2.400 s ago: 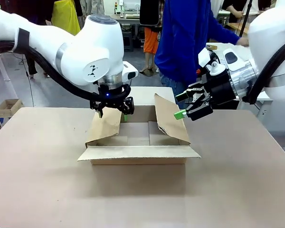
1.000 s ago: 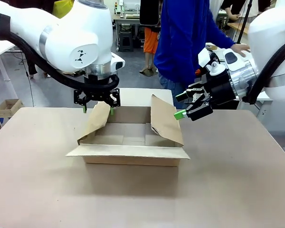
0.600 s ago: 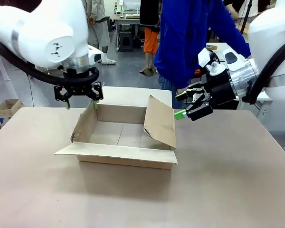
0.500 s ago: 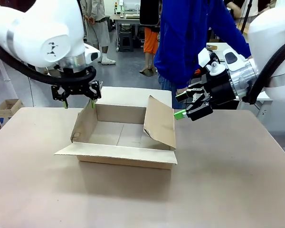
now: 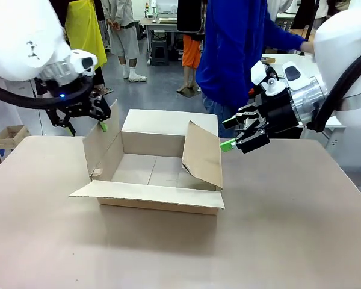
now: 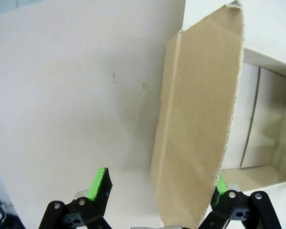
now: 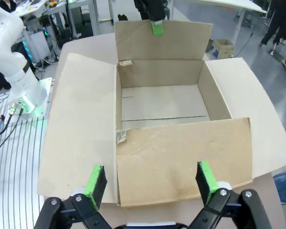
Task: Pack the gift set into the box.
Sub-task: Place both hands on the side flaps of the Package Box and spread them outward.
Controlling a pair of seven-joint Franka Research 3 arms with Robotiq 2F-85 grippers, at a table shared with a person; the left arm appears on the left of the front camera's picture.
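The box [image 5: 156, 171], a shallow brown carton, lies open at the table's middle with nothing inside. Its left flap [image 5: 99, 144] stands nearly upright, and my left gripper [image 5: 86, 124] straddles the flap's top edge. In the left wrist view this flap [image 6: 200, 119] rises between the open fingers of the left gripper [image 6: 159, 183], close to the right-hand pad. My right gripper [image 5: 231, 133] hovers open just right of the inward-leaning right flap [image 5: 203, 158]. From the right wrist, the box [image 7: 162, 102] is seen beyond the open right gripper [image 7: 151, 181]. The gift set is out of view.
A person in a blue top [image 5: 240, 48] stands at the table's far side, behind the box. A small carton [image 5: 9, 135] sits on the floor at far left. Bare table [image 5: 289, 229] spreads in front of and to the right of the box.
My left gripper moved left, swinging the left flap from leaning inward to nearly upright; the box slid left with it. The right arm stayed still.
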